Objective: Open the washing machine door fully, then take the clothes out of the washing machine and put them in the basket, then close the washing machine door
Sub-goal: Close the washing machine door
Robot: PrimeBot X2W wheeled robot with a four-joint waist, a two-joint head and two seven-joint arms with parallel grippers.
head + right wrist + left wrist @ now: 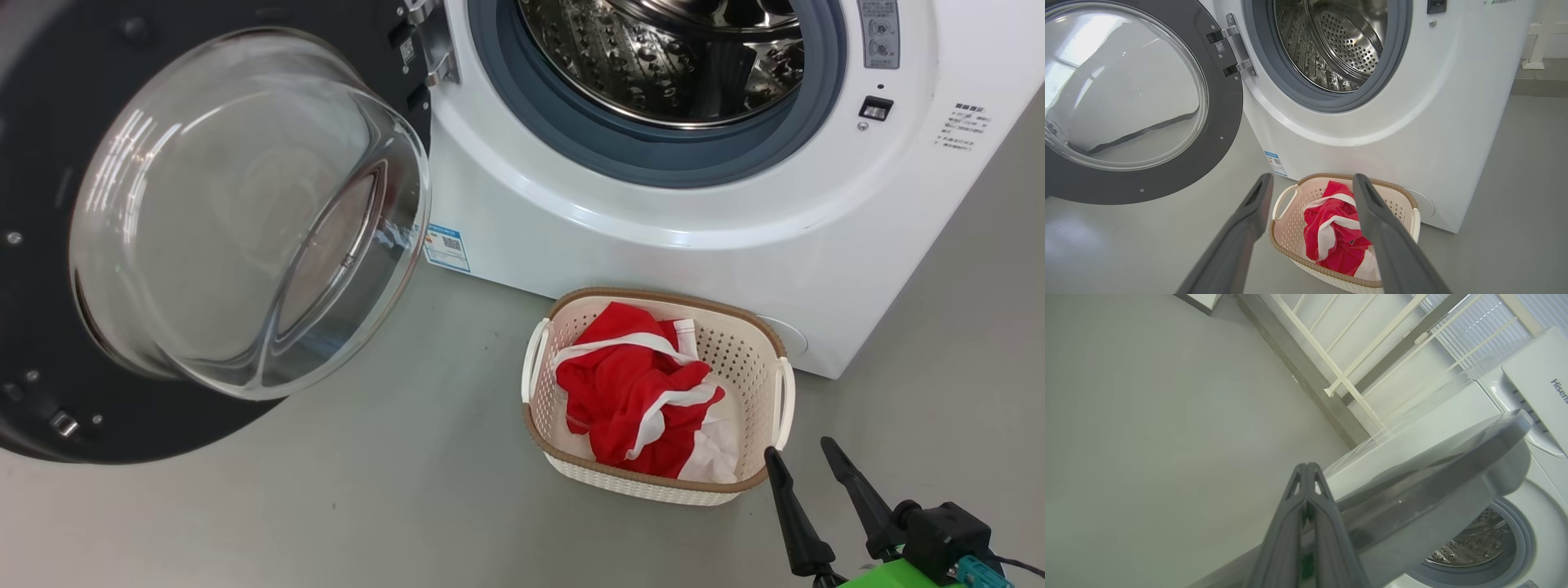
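Red clothes (pixel 633 392) inside the basket (pixel 739 343)

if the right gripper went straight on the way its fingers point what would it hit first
Probably the basket: the open right gripper frames it and the clothes inside. Height is unclear; if it clears the rim, the washing machine front comes next.

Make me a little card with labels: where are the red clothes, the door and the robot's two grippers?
washing machine door: swung wide open
drum: bare steel where visible
basket: on the floor before the washing machine
clothes: red and white, bunched in the basket
left gripper: shut, near the door's edge
right gripper: open, empty, beside the basket
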